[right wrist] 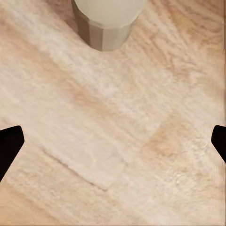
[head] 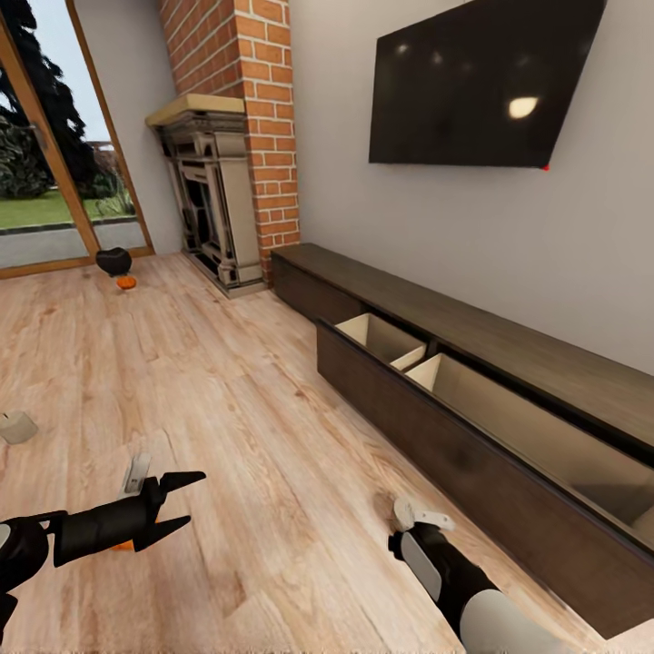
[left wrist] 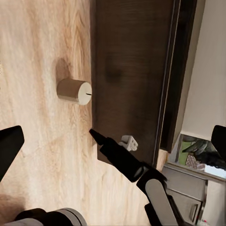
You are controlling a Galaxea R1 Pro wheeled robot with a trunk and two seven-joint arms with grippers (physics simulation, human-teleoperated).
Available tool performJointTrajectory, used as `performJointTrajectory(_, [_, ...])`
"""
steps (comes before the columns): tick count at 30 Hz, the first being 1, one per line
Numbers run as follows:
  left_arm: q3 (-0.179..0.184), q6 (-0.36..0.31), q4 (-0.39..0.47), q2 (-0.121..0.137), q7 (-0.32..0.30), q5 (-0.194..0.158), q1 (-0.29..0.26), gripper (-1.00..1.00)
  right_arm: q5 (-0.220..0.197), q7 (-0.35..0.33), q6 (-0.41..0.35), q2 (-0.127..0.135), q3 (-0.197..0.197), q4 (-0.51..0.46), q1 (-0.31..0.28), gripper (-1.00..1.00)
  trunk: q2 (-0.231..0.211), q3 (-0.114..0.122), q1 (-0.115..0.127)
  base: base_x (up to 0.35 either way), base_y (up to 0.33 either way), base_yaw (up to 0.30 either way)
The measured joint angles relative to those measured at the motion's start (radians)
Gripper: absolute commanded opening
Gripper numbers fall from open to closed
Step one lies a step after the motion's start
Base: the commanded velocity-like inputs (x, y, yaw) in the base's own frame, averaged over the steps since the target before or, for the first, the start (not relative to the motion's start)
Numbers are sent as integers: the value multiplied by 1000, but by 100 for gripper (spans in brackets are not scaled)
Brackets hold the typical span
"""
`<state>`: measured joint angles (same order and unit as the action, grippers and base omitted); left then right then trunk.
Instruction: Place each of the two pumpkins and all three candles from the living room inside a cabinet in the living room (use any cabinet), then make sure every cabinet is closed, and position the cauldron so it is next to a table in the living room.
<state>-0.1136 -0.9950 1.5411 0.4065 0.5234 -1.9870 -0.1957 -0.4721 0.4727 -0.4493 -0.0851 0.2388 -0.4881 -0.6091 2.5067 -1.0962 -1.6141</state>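
Note:
A cream candle (right wrist: pixel 107 19) stands on the wood floor close to the dark cabinet's pulled-out drawer front (head: pixel 436 427). My right gripper (right wrist: pixel 115 141) hangs open over the floor just short of it; the left wrist view shows the candle (left wrist: pixel 74 91) ahead of the right gripper (left wrist: pixel 95 135). My left gripper (head: pixel 184 500) is open and empty, low over the floor, with a sliver of an orange pumpkin (head: pixel 123 546) under the arm. Another candle (head: pixel 14 425) lies at the left edge. The black cauldron (head: pixel 113 262) and a second pumpkin (head: pixel 126 282) sit far off by the window.
The long drawer (head: pixel 509 427) is open, showing pale wood compartments. A brick fireplace (head: pixel 213 200) stands in the far corner, and a TV (head: pixel 481 82) hangs above the cabinet. Open wood floor stretches between me and the window.

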Motion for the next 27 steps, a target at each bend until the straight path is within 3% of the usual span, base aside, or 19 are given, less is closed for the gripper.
performJointTrajectory(6, [2,0,0,0,0,-4,0,100,-2,-10,73,0,-2,86,-28,100,1,-23,-3,0,0,0])
performJointTrajectory(18, [10,0,-1,-1,0,-4,0,100,-1,-12,83,3,-2,93,-30,100,4,-70,-8,0,0,0])
performJointTrajectory(27, [10,0,-1,-2,0,-4,0,100,-3,-35,165,7,-2,96,-30,100,6,-104,-12,0,0,0])
